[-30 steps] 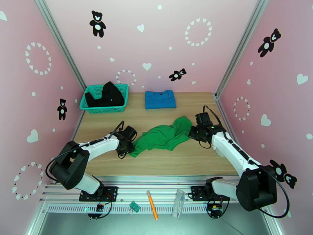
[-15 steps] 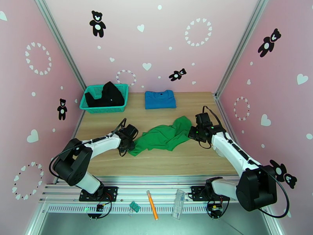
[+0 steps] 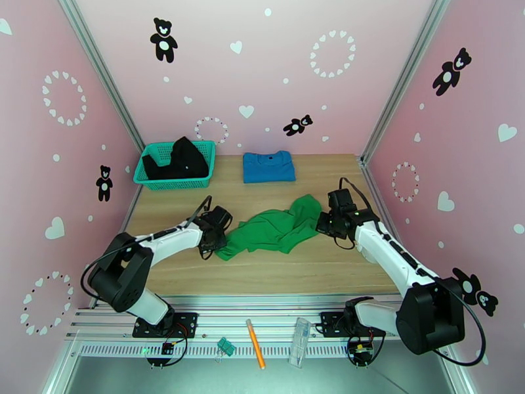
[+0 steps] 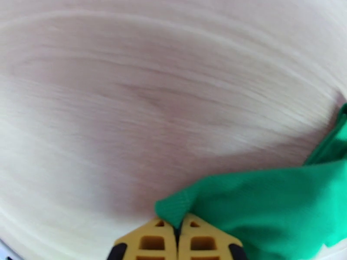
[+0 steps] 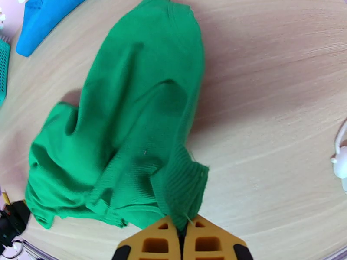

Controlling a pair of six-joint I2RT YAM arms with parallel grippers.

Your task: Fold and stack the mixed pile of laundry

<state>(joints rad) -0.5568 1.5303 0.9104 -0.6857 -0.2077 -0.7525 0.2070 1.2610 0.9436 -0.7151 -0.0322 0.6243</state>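
Laundry lay in 3 places on the wooden table (image 3: 295,274). The green garment (image 3: 275,230) sprawled crumpled across the middle, strung between the 2 arms. The left gripper (image 4: 178,224) was clenched on a ribbed corner at the garment's left end, its yellow fingers (image 4: 149,241) pressed together with the green hem pinched between them just above the bare wood. The right gripper (image 5: 181,228) was likewise clamped on the opposite, right end, a fold of ribbed green cloth rising from between its closed jaws and the rest of the garment spreading away in loose folds. At the far edge of the table, the blue shirt (image 3: 268,166) sat folded flat, well apart from the green one. To its left, the black garment (image 3: 180,159) was heaped in the teal mesh basket (image 3: 147,182), spilling over its rim.
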